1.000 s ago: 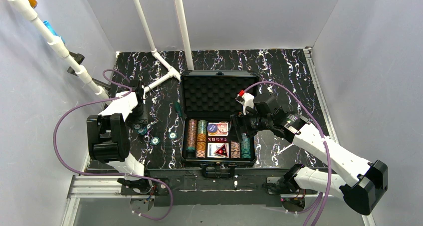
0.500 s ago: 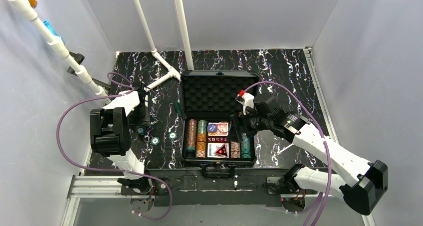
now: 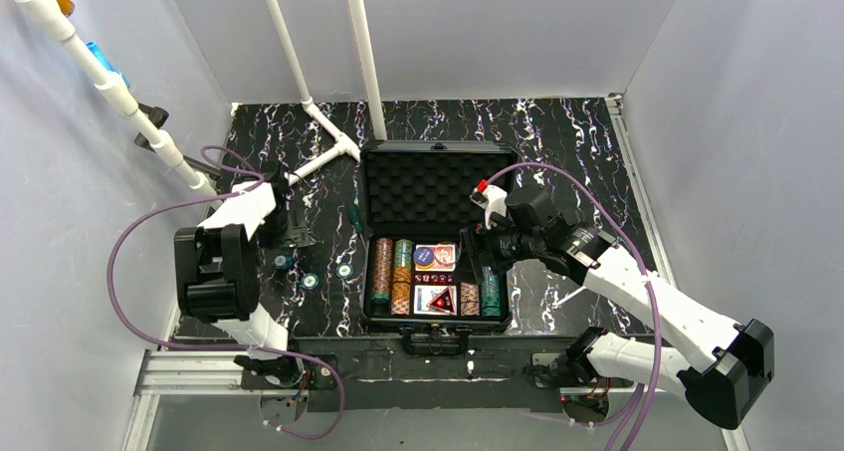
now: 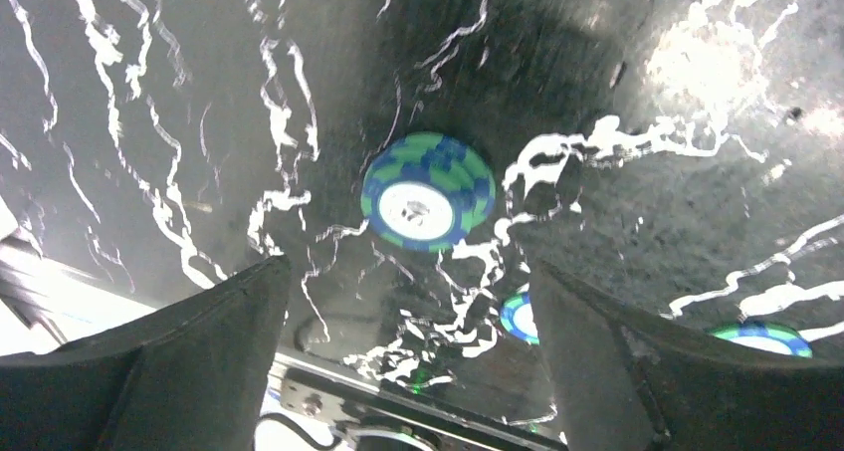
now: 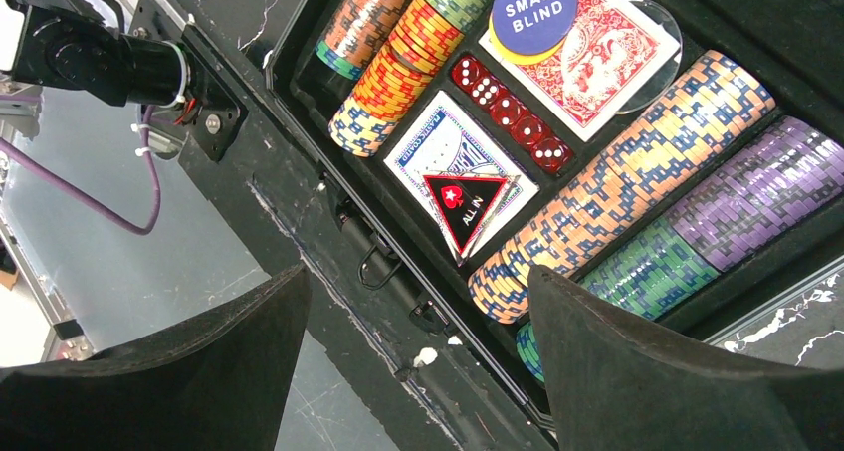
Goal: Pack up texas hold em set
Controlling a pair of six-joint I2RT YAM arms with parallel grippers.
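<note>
The black case (image 3: 364, 272) lies open mid-table with its foam lid (image 3: 428, 187) back. It holds rows of striped chips (image 5: 637, 162), red dice (image 5: 510, 112), card decks (image 5: 597, 53) under a blue "SMALL BLIND" button, and a red triangle piece (image 5: 463, 204). Three loose green-blue chips lie left of the case (image 3: 282, 262), (image 3: 311, 280), (image 3: 344, 269). My left gripper (image 3: 294, 234) hovers open above them; the nearest chip (image 4: 428, 190) lies just ahead of my open left gripper (image 4: 408, 371). My right gripper (image 3: 480, 248) is open and empty over the case's right side, as its wrist view (image 5: 418, 371) also shows.
A green-handled tool (image 3: 352, 215) lies just left of the lid. White pipes (image 3: 328, 137) stand at the back left. A thin white stick (image 3: 569, 297) lies right of the case. The metal rail (image 3: 199, 371) runs along the near table edge.
My left gripper has shifted slightly, first back, then forward and a little left, staying above the loose chips. The right arm has not moved.
</note>
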